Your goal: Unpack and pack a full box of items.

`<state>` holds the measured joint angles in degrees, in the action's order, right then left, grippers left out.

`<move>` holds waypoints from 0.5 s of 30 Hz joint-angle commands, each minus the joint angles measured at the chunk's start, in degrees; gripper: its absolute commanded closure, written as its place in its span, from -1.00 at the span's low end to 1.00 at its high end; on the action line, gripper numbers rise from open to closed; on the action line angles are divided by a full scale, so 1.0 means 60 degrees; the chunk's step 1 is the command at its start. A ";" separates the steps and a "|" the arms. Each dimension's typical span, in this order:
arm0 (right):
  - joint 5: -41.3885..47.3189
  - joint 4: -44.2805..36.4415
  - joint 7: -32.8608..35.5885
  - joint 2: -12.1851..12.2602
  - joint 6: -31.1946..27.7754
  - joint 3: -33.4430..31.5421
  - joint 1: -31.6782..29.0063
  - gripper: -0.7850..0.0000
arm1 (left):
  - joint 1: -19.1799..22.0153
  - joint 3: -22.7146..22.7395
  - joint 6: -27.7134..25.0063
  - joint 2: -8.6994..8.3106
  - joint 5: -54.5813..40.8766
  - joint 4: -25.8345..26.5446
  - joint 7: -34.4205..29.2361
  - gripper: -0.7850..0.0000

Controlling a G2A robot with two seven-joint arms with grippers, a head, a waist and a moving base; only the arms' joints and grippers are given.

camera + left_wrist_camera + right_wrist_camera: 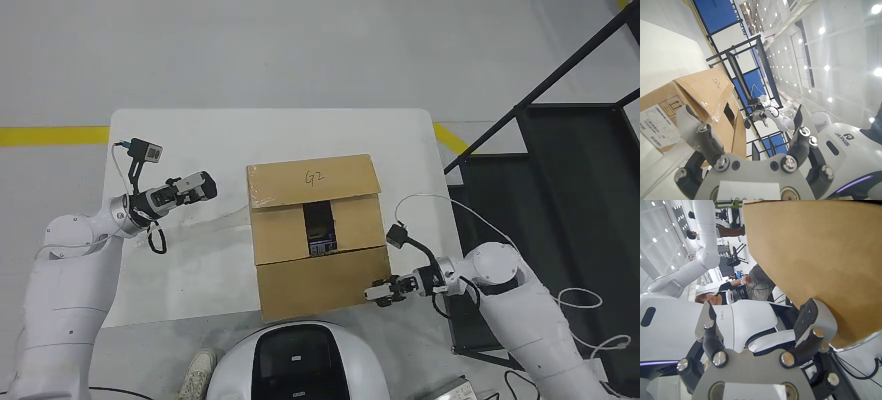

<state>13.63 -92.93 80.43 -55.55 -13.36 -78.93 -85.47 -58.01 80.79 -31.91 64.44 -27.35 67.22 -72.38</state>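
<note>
While the right gripper (383, 293) hangs at the 5 o'clock corner of the box (310, 285), its fingers stand spread with nothing between them. One ribbed black pad (806, 317) lies just beside the near flap's edge. The box is plain brown corrugated cardboard, rectangular, and sits at the centre of the smooth white table (180, 140). Its outer flap at 6 o'clock folds out, and the one at 12 o'clock folds in over the top. The two inner flaps leave a narrow slot running 12 to 6 o'clock, with dark items (322, 238) visible inside. The left gripper (207, 185) is at the box's 10 o'clock, apart from it. Its fingers are spread wide and hold nothing.
</note>
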 commanded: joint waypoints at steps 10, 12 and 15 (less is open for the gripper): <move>-0.1094 0.0482 -0.1232 -0.0042 -0.0690 0.0680 0.0188 -1.00 | 0.0000 0.0000 0.0000 0.0000 0.0000 0.0000 0.0000 -1.00; -0.1169 0.0594 -0.1387 -0.0054 -0.0777 0.0800 0.0261 -1.00 | 0.0000 0.0000 0.0000 0.0000 0.0000 0.0000 0.0000 -1.00; -0.1178 0.0750 -0.1584 -0.0069 -0.0897 0.0931 0.0369 -1.00 | 0.0000 0.0000 0.0000 0.0000 0.0000 0.0000 0.0000 -1.00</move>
<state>6.55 -88.71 71.27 -55.95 -18.56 -73.50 -83.44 -58.01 80.79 -31.91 64.44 -27.35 67.22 -72.38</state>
